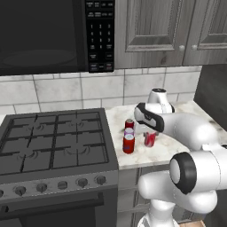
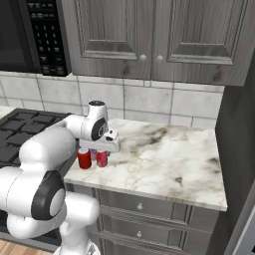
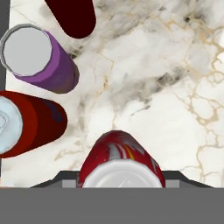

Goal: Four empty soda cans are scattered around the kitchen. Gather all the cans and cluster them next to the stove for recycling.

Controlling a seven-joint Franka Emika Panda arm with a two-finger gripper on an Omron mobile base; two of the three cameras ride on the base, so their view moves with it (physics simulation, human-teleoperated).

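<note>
The pincer (image 1: 150, 131) is clenched on a red can (image 3: 119, 164), held just above the counter (image 2: 164, 159) as far as I can tell. Just beyond it to one side stand another red can (image 3: 30, 120), a purple can (image 3: 41, 61) and a darker one (image 3: 74, 15), beside the stove (image 1: 53, 142). Empty, light, thin-walled and slick; grip the mid-body gently.
</note>
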